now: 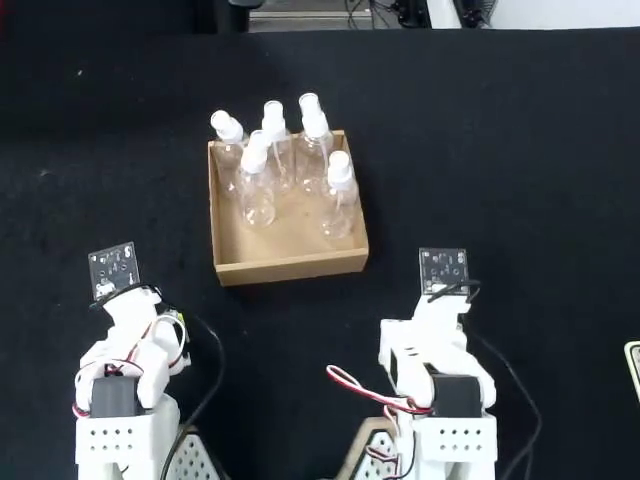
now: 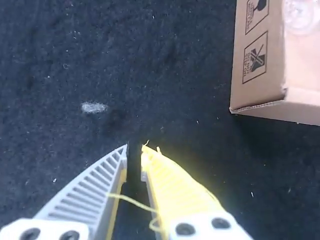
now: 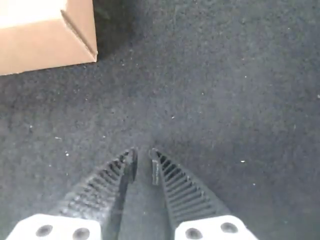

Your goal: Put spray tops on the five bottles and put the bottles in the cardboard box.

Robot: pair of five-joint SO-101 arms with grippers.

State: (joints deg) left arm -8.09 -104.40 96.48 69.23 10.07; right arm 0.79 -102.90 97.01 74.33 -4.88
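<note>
Black cloth (image 1: 500,150) covered the table, and the box (image 1: 290,266) sat out ahead of both arms, roughly midway between them, so neither was clearly nearer. All five bottles (image 1: 257,190) stood upright inside it with spray tops (image 1: 340,165) on, bunched toward the far wall. Left gripper (image 2: 134,148) and right gripper (image 3: 142,153) hung low over bare cloth, jaws pretty much closed, holding nothing. Job looked basically done — no reach left to line up.

We see a white left arm (image 1: 128,345) and a white right arm (image 1: 437,350) with black motors (image 1: 112,395) and red-and-white cables (image 1: 350,385). The left gripper (image 2: 135,150) has one grey and one yellow ribbed finger (image 2: 170,185); the right gripper (image 3: 142,157) has two black ones.
</note>
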